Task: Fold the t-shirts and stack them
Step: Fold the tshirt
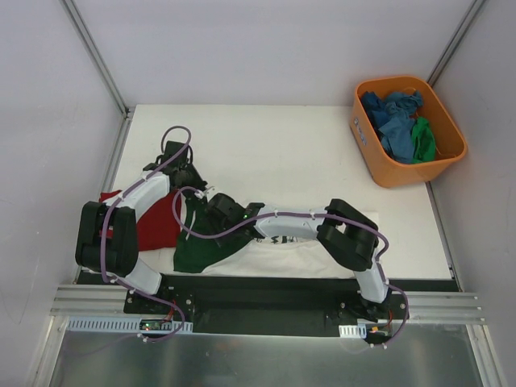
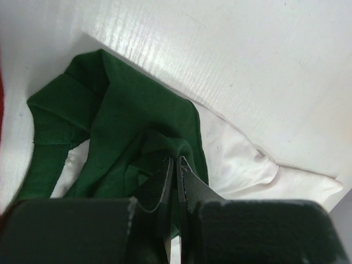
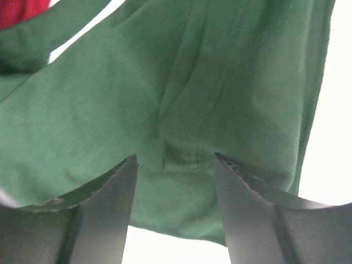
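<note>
The left gripper (image 2: 176,160) is pinching a soft fold of dark green cloth on the white t-shirt (image 1: 282,260), its jaws closed tight on it. The right gripper (image 3: 175,168) is hovering, jaws apart, over wrinkled green knit with a stitched hem. The shirt is lying crumpled on the smooth white table (image 1: 282,145), touching the dark red t-shirt (image 1: 157,230).

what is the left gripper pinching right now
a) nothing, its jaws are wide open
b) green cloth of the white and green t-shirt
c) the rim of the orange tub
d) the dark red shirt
b: in the left wrist view the left gripper is shut, with a raised fold of the white and green t-shirt caught between its fingertips.
</note>
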Controlling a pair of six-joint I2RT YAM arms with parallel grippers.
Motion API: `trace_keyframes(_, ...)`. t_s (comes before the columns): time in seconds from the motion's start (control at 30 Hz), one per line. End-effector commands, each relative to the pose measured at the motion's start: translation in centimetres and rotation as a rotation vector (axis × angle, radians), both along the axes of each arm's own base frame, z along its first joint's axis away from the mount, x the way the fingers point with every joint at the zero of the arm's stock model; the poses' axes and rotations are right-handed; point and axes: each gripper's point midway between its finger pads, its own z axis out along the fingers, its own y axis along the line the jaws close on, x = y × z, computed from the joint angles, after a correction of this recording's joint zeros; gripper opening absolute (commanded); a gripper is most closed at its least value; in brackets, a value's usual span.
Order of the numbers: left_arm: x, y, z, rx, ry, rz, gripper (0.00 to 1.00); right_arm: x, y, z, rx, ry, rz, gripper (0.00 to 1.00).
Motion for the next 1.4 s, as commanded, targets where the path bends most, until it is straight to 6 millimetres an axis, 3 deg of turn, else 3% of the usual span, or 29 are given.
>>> trace_keyframes(0.0, -1.1, -0.5, -0.1, -0.039, 0.014, -0.030, 0.00, 1.8, 0.6, 0.8, -0.016, -0.073, -0.055, 0.51)
trace_keyframes(0.13, -1.1, -0.4, 0.2, -0.037, 0.003, -0.028, 0.00, 1.8, -0.4, 0.4, -0.055, -0.083, -0.083, 0.31)
trace_keyframes(0.17, -1.1, -0.4, 0.3, -0.038, -0.002, -0.029, 0.00, 2.0, -0.4, 0.8, -0.050, -0.088, -0.088, 0.20)
trace_keyframes(0.33, -1.1, -0.5, 0.9, -0.044, -0.018, -0.033, 0.00, 2.0, -0.5, 2.2, -0.020, -0.105, -0.096, 0.01)
trace_keyframes(0.53, -2.2, -0.6, 1.6, -0.064, -0.032, -0.048, 0.00, -0.4, -0.8, 5.7, 0.055, -0.036, -0.015, 0.01)
trace_keyframes(0.57, -2.4, -0.5, 2.2, -0.066, -0.051, -0.044, 0.00, -0.8, -1.0, 7.3, 0.082, -0.038, -0.001, 0.01)
trace_keyframes(0.67, -4.1, -0.6, 2.9, -0.091, -0.059, -0.041, 0.00, -2.2, -2.6, 8.2, 0.069, -0.011, 0.039, 0.01)
trace_keyframes(0.83, -7.7, -0.3, 3.0, -0.121, -0.050, -0.027, 0.00, -4.8, -4.7, 8.0, 0.035, 0.077, 0.114, 0.01)
trace_keyframes(0.97, -10.7, 0.1, 3.7, -0.131, -0.063, -0.019, 0.00, -7.5, -5.3, 7.9, 0.054, 0.175, 0.201, 0.01)
trace_keyframes(1.23, -18.3, 0.2, 0.7, -0.176, 0.115, -0.040, 0.00, -8.6, -7.2, 6.1, -0.015, 0.223, 0.210, 0.01)
trace_keyframes(1.37, -21.3, 0.1, 0.1, -0.208, 0.193, -0.026, 0.00, -9.1, -7.6, 5.7, -0.026, 0.251, 0.216, 0.01)
